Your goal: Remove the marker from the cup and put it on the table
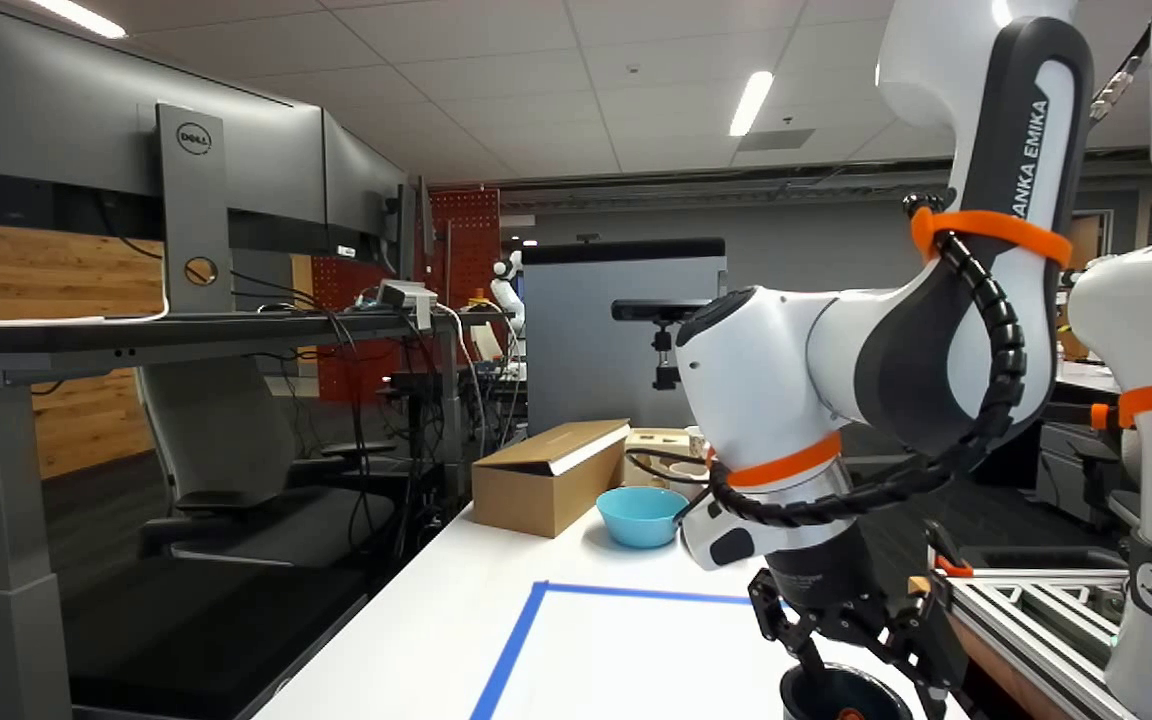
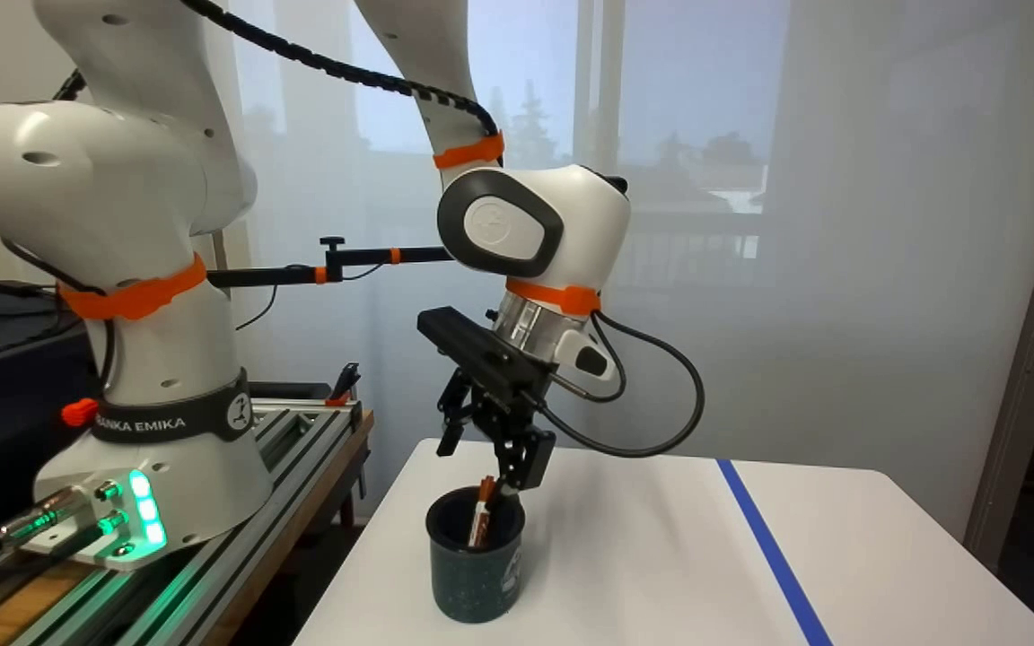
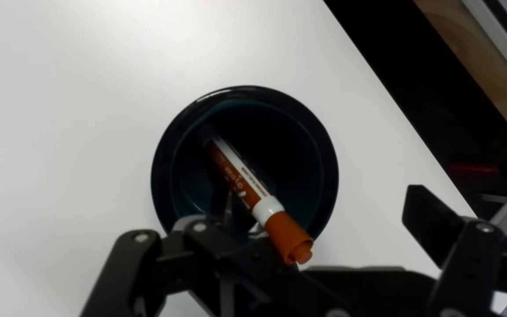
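Observation:
The marker (image 2: 480, 522) is orange-brown with a white band. It leans inside the dark green cup (image 2: 474, 583), its cap end up at the rim. In the wrist view the marker (image 3: 240, 176) crosses the cup (image 3: 329, 149), cap toward my gripper. The cup stands upright on the white table (image 2: 661, 556). My gripper (image 3: 324, 211) is open and tilted above the cup. In both exterior views one finger reaches down into the cup beside the marker; the other finger is outside the rim. That inner fingertip is partly hidden by the marker in the wrist view.
A light blue bowl (image 1: 636, 517), a cardboard box (image 1: 536, 490) and mugs stand farther along the table. Blue tape (image 1: 516, 640) outlines a rectangle on it. The table edge and the robot's metal mounting rails (image 2: 212, 547) lie close to the cup.

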You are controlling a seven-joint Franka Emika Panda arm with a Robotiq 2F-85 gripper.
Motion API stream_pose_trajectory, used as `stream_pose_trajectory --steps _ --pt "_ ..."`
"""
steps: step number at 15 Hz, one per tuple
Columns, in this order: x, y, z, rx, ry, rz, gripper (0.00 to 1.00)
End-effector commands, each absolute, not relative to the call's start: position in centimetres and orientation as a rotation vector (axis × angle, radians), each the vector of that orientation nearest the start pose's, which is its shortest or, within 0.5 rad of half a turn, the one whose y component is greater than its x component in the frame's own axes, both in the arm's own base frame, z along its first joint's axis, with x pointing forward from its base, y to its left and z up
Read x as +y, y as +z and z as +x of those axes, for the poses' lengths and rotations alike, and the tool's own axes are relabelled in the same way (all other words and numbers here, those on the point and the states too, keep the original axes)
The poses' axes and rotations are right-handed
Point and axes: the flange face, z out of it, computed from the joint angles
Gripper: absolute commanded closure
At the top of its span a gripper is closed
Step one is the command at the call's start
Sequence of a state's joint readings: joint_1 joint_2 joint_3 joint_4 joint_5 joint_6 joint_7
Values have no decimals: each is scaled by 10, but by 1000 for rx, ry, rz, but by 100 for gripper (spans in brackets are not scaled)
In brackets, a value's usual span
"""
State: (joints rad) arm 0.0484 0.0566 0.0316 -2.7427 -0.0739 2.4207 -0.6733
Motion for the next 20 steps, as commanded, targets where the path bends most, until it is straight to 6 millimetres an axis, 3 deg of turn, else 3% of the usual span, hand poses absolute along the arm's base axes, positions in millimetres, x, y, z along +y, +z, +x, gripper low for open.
stream_pose_trajectory --steps 1,5,9,10,11,17,20 --pt "30 174 350 -1210 550 -2789 0" --pt "33 170 351 -1212 529 -2790 2" --pt "38 167 353 -1221 500 -2795 22" --pt "39 166 353 -1222 496 -2794 18" --pt "40 167 353 -1222 494 -2795 22" --pt "42 168 355 -1213 468 -2809 25" --pt "40 170 356 -1205 452 -2818 35"
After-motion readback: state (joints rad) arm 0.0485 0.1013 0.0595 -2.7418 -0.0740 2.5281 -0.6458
